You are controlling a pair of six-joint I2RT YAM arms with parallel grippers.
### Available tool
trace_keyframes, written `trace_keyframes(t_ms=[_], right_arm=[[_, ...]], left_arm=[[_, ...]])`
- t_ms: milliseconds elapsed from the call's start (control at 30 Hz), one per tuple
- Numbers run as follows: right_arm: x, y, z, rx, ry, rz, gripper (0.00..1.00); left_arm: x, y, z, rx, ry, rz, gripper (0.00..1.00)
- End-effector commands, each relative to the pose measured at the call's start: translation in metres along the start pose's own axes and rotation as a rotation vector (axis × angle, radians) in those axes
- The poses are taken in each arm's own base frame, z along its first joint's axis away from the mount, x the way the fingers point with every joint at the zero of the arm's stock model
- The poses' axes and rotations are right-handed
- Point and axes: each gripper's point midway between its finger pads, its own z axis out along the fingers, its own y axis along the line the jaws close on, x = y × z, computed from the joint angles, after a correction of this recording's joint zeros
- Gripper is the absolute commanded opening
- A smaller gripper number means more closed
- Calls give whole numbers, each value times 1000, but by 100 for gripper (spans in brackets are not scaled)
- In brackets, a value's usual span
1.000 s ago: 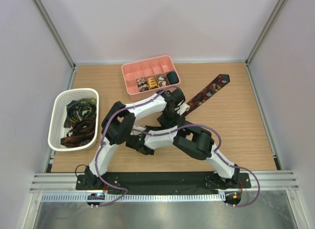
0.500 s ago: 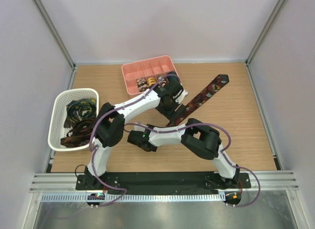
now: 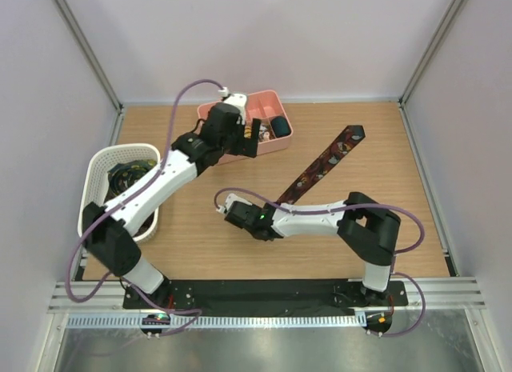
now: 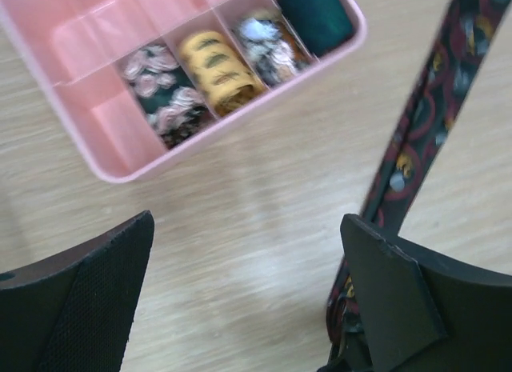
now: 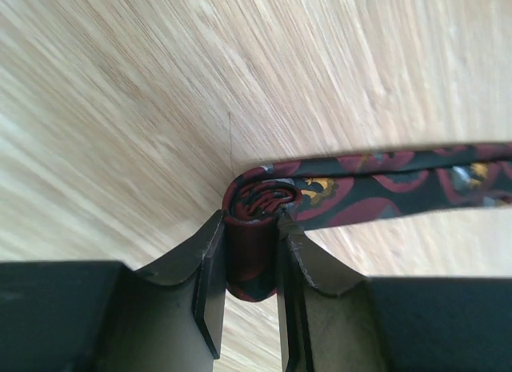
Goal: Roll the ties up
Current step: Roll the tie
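Right gripper (image 5: 250, 248) pinches a small coil (image 5: 254, 202) begun on the long dark red-and-yellow printed necktie (image 3: 322, 162), mostly unrolled. Left gripper (image 4: 248, 300) hangs spread near the pink plastic divided tray (image 4: 112, 168) holding four rolls (image 4: 220, 72); more ties (image 3: 128, 198) fill the white mesh basket (image 3: 94, 168).

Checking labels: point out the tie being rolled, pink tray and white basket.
tie (image 5: 252, 228), right wrist view, coiled end.
pink tray (image 4: 112, 132), left wrist view, bare compartment.
white basket (image 3: 91, 186), top view, left rim.
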Motion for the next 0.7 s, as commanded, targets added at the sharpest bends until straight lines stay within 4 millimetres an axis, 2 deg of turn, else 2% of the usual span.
trace_keyframes(t_ms=[0, 33, 67, 100, 133, 167, 200, 267, 300, 333, 367, 467, 500, 567, 600, 633, 667], right_arm=[[-26, 14, -10, -212, -145, 158, 18], [-27, 8, -11, -234, -156, 188, 18], [-24, 13, -12, -280, -158, 200, 18], [-27, 12, -12, -303, -174, 220, 18], [-24, 6, -11, -318, -179, 243, 18], [-25, 7, -12, -340, -185, 274, 18], [-29, 10, -14, -381, -205, 296, 18], [-26, 5, -13, -418, -213, 349, 18], [-30, 6, -14, -450, -236, 371, 18], [-30, 10, -15, -499, -244, 385, 17], [-28, 3, -11, -514, -243, 432, 17], [-24, 6, -9, -616, -241, 493, 17], [-24, -1, -4, -631, -244, 526, 17], [-24, 0, -4, -691, -250, 565, 17], [-21, -6, 2, -702, -242, 597, 17], [-21, -3, -1, -752, -247, 605, 17], [-19, -3, 1, -770, -241, 624, 16]], left_arm=[[-40, 34, -30, -108, -235, -253, 100], [-25, 47, -29, -150, -224, -284, 100], [-25, 53, -34, -158, -257, -317, 100], [-30, 57, -47, -152, -299, -369, 100], [-28, 60, -52, -155, -320, -396, 100], [-16, 65, -49, -161, -325, -419, 100], [-20, 67, -62, -147, -365, -447, 100], [-8, 71, -63, -147, -378, -465, 100], [-8, 71, -70, -134, -395, -472, 100], [-3, 71, -70, -132, -392, -471, 100], [7, 72, -67, -130, -380, -465, 100], [19, 68, -66, -94, -386, -445, 100], [37, 60, -58, -50, -349, -422, 100], [42, 56, -56, -8, -384, -427, 100], [67, 56, -47, -3, -351, -416, 100], [61, 47, -49, 62, -398, -391, 100], [66, 44, -48, 82, -405, -388, 100]])
